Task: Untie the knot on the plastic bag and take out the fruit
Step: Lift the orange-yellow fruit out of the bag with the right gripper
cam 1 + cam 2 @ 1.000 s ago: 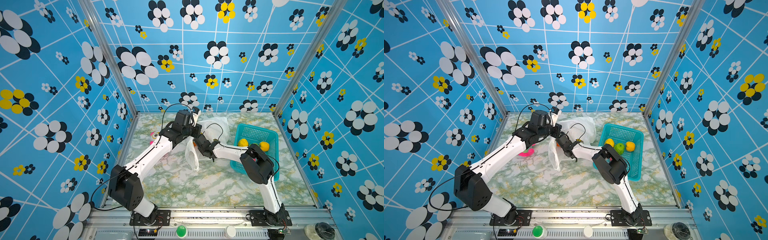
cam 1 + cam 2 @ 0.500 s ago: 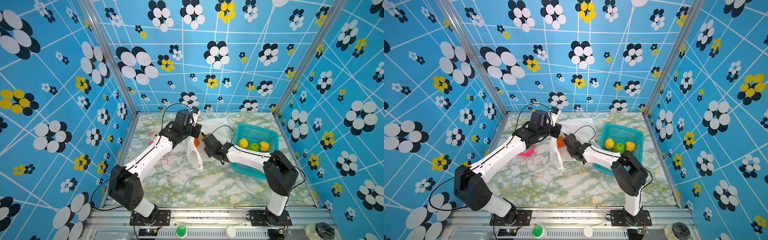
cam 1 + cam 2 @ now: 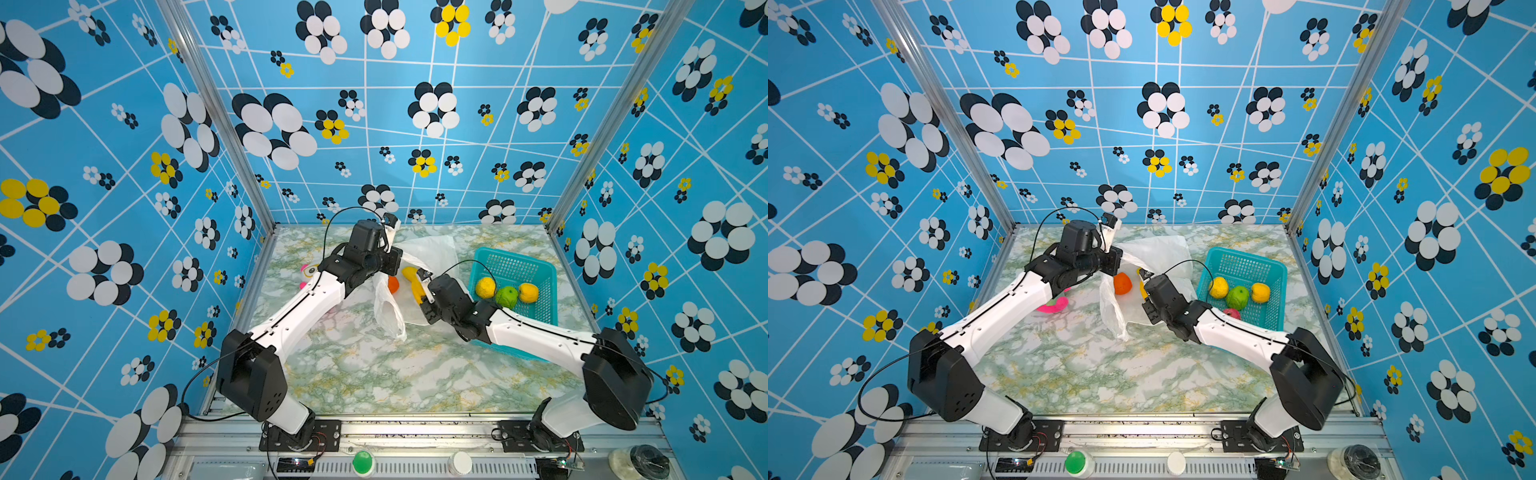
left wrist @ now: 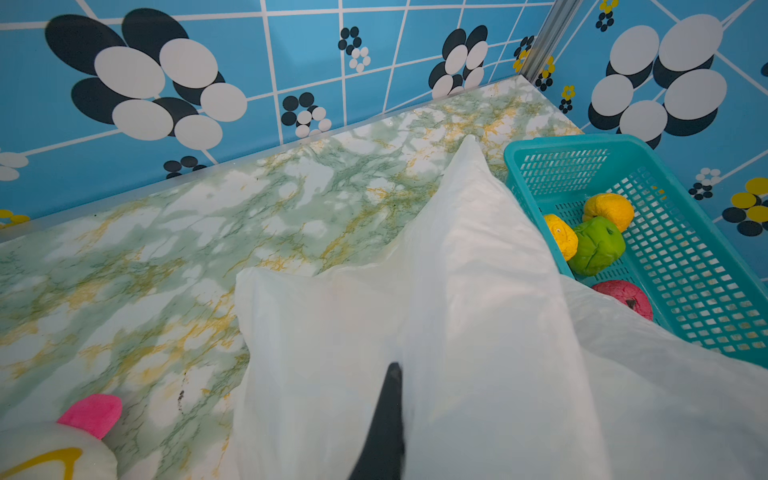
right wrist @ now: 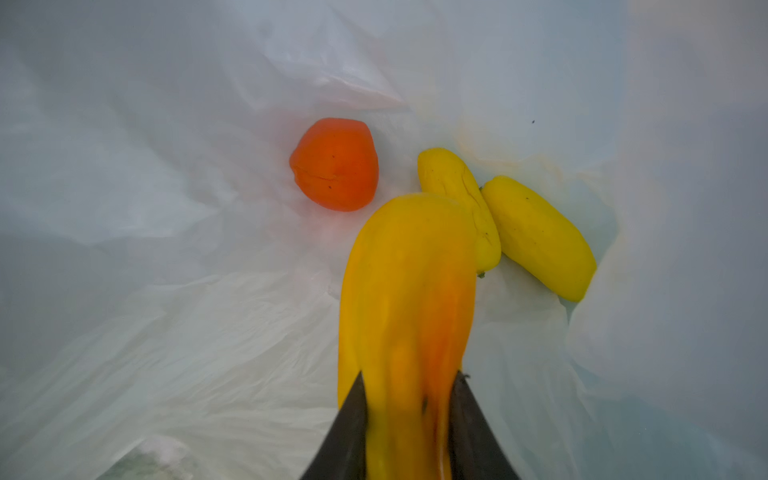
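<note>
left gripper [image 4: 392, 374] clamped on bag [image 4: 478, 291] edge, holding it up. right gripper [image 5: 409, 386] at bag mouth, pinching a long yellow fruit [image 5: 407, 291]. orange [image 5: 334, 164] and two yellows [image 5: 536, 237] lie in bag. four pieces [image 4: 596, 245] in basket [image 4: 569, 143].

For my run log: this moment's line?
left pincer holds plastic bag | right pincer grips oblong yellow fruit | basket: four fruits

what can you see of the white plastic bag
The plastic bag is thin, crinkly, translucent white film, lying open on the marble table beside the teal basket. The left pincer is shut on its raised edge; a loose flap trails forward. Inside lie an orange fruit and two oblong yellow fruits; the right pincer reaches in, shut on a third yellow fruit.
</note>
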You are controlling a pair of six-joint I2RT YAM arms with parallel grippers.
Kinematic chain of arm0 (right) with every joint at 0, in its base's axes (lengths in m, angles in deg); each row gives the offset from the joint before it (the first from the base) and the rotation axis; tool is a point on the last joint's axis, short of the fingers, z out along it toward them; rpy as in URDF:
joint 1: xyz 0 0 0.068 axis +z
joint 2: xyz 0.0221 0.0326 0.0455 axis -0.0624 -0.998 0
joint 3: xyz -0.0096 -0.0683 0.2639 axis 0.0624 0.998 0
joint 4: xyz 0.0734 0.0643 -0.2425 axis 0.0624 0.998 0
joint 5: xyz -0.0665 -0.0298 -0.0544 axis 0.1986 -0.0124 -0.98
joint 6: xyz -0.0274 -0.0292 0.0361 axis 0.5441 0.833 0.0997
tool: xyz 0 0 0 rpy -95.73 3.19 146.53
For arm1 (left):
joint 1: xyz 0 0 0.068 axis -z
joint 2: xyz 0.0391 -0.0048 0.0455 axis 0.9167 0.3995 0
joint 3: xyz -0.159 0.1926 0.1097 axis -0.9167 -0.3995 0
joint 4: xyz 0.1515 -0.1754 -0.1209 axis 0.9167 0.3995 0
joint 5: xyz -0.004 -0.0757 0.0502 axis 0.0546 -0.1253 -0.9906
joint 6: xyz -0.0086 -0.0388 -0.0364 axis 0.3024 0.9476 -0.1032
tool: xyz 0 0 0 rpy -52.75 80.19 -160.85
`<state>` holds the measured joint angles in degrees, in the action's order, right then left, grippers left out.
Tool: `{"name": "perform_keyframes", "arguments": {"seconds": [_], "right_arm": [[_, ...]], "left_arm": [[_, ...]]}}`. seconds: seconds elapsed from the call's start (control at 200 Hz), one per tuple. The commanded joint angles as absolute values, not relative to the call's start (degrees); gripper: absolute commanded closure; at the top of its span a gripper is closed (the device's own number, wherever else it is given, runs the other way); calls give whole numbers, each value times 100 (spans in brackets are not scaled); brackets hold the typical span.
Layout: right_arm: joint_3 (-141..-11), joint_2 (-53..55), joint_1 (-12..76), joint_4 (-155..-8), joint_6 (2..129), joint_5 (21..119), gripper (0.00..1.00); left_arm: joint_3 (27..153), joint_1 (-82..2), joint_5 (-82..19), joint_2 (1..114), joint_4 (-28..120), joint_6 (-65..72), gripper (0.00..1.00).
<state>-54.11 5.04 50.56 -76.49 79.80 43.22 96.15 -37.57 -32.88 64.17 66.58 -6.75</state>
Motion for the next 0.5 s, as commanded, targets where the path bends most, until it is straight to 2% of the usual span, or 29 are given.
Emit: {"name": "perform_keyframes", "arguments": {"seconds": [0.0, 0.205, 0.495], "right_arm": [[-5019, 1259, 5096, -8244, 7813, 4854, 84], [-4262, 2679, 5095, -8686, 7641, 4751, 91], [-3717, 3859, 5049, -8717, 7454, 3712, 97]], "left_arm": [[9666, -3815, -3364, 6438, 6686, -668, 100], [9646, -3815, -3331, 6394, 6626, -659, 100], [9695, -3833, -3324, 6494, 6695, -651, 100]]}}
